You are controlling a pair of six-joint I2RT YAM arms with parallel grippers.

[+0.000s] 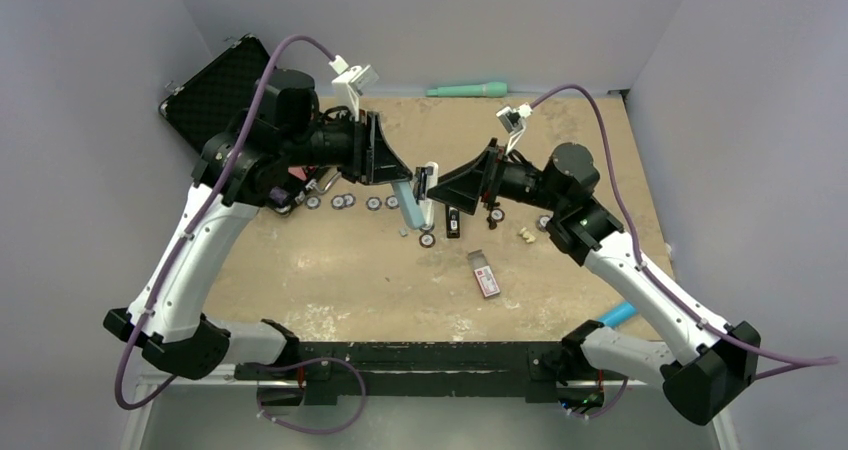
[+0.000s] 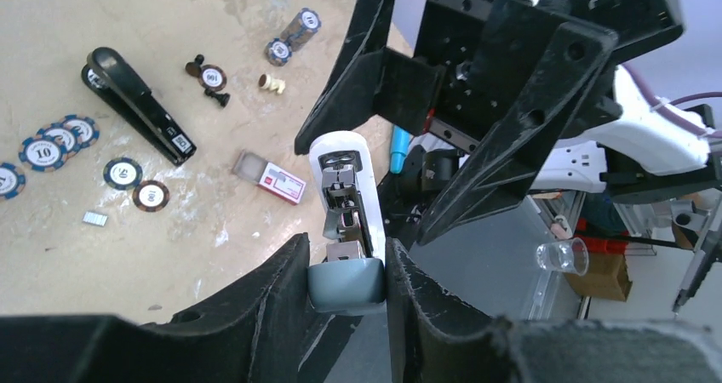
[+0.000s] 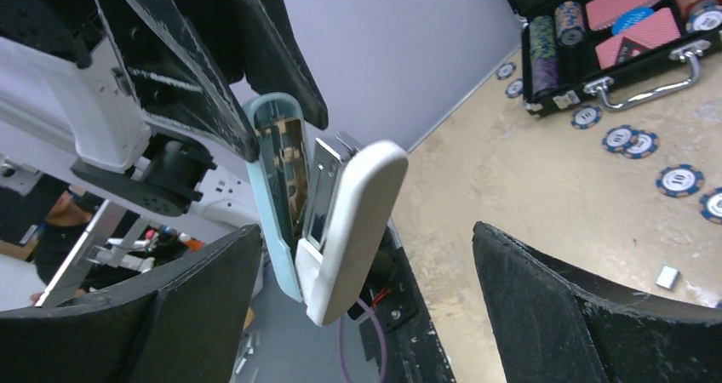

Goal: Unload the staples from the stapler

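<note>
Over the table [image 1: 330,270] the left gripper [image 2: 346,268] is clamped on the base end of a pale blue and white stapler [image 3: 358,204], held aloft and hinged open with its metal channel bared; the right gripper [image 3: 366,230] faces it, jaws wide apart and holding nothing; the black stapler [image 2: 136,102] lies flat on the table among poker chips [image 2: 51,149], apart from both grippers; a short strip of staples [image 2: 94,219] lies loose near it. The step in hand looks like emptying the opened stapler; next, the right fingers need a fine pinch inside the channel, though whether it holds staples cannot be told.
</note>
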